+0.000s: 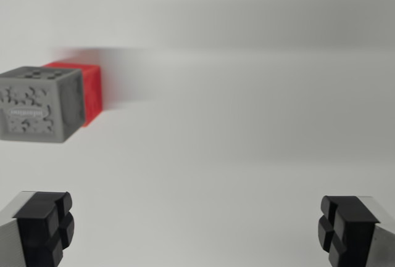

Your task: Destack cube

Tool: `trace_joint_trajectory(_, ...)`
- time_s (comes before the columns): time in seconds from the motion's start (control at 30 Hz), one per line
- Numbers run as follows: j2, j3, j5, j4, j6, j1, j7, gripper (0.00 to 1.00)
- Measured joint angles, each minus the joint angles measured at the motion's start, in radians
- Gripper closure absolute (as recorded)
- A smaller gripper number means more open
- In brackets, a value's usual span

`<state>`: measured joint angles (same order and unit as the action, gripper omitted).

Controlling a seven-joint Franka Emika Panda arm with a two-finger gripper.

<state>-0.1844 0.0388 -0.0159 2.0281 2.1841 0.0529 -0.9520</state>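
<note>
Tool (197,230) spread wide, pinching nothing — the grey cube (40,103) sits off at the wrist view's left on the red cube (86,88) above the white table (247,156), so the stack looks not yet lined up for the lift.

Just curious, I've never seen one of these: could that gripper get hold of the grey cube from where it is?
Probably yes. The gripper is open and empty, and nothing lies before the grey cube. It sits off toward the wrist view's left, so the gripper must shift first.

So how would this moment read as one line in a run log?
end effector: open, empty | grey cube: wrist view's left, ungrasped | red cube: behind grey cube
</note>
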Motion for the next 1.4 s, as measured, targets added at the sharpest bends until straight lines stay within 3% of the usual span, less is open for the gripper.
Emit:
trace_joint_trajectory(0.73, -0.086, 0.016, 0.016, 0.032, 0.13, 0.097, -0.124, 0.0)
trace_joint_trajectory(1.4, -0.202, 0.018, 0.038, 0.016, 0.239, 0.204, -0.248, 0.0)
